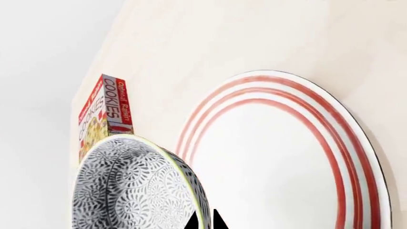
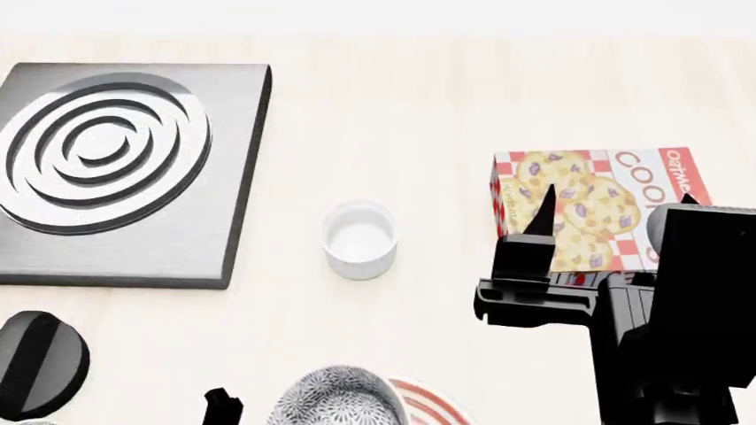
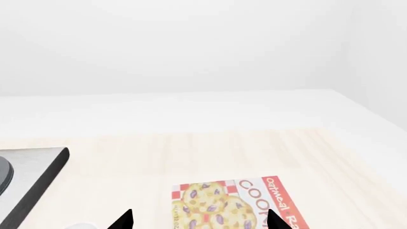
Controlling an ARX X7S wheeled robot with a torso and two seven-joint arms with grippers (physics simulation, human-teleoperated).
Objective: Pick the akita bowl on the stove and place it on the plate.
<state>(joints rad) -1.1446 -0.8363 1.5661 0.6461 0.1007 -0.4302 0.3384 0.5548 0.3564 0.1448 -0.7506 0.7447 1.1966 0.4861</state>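
My left gripper (image 1: 205, 220) is shut on the akita bowl (image 1: 133, 186), one fingertip inside its rim and one outside. The speckled bowl (image 2: 336, 398) shows at the bottom edge of the head view, covering the near left part of the plate (image 2: 428, 403). In the left wrist view the white, red-ringed plate (image 1: 273, 157) lies right beside the bowl. I cannot tell whether the bowl touches it. The stove (image 2: 119, 168) lies at the far left with nothing on its burner rings. My right gripper (image 3: 198, 219) is open, hovering over the cookie box.
A cookie box (image 2: 603, 208) lies flat at the right, under my right gripper (image 2: 614, 208). A small white cup (image 2: 359, 237) stands between stove and box. A round black knob (image 2: 35, 363) sits in front of the stove.
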